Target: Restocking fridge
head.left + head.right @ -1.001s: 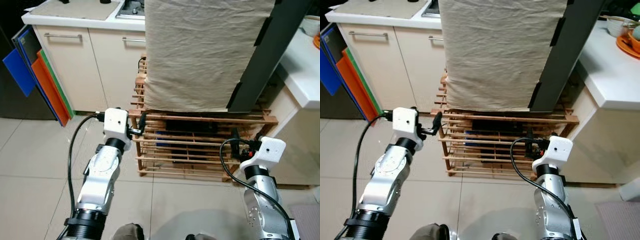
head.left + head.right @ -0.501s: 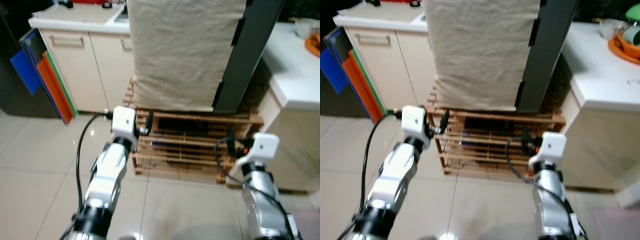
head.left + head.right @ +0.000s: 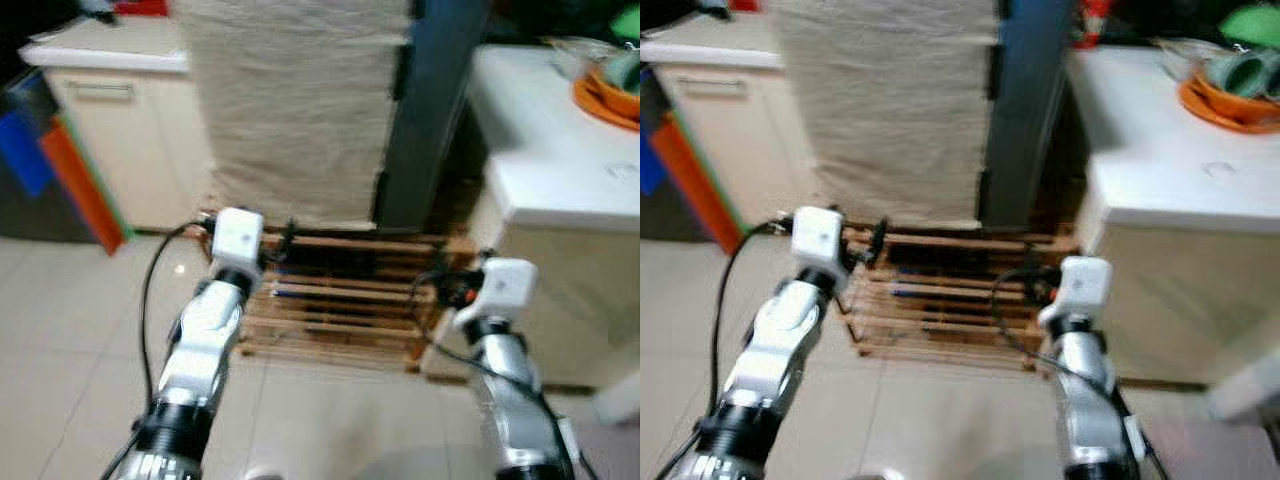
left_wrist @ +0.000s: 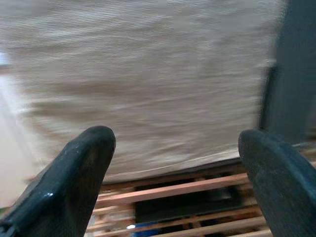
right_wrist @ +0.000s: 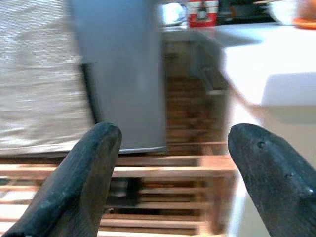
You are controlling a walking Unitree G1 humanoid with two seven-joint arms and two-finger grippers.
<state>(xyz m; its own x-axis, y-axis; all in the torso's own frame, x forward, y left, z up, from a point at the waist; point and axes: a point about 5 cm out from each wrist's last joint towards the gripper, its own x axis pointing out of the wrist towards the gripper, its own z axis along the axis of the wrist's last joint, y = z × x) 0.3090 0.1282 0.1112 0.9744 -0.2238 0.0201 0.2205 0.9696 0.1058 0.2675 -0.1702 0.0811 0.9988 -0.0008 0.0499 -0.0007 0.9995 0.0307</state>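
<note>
At the far left of the blurred head view, blue and orange boards [image 3: 62,165] lean against a cream cabinet [image 3: 130,140] with a metal handle; its counter [image 3: 100,55] fills the upper left.

The left arm [image 3: 200,350] rises from the lower left. Its white wrist block sits left of centre, and the left gripper [image 3: 285,242] points at the near edge of a low wooden rack [image 3: 340,310] in the middle of the frame. In the left wrist view its two black fingers [image 4: 74,182] stand well apart with nothing between them, aimed at the cloth and the rack's top slats [image 4: 173,190].

Above the rack, in the upper middle, hangs a large beige cloth [image 3: 295,110], draped down to the rack's top. Just right of it a tall dark panel [image 3: 430,110] leans, its foot on top of the rack. Something dark lies inside the rack under the slats; I cannot tell what it is.

The right arm [image 3: 505,390] comes up from the lower right. The right gripper [image 3: 445,285] points at the rack's right end, and the right wrist view shows its fingers [image 5: 84,182] wide apart and empty, facing the grey panel and the rack.

At the upper right is a white counter [image 3: 560,150] carrying an orange dish [image 3: 1230,100] with green things on it. No fridge or stock to load can be made out. Pale floor tiles [image 3: 70,350] fill the bottom of the frame.
</note>
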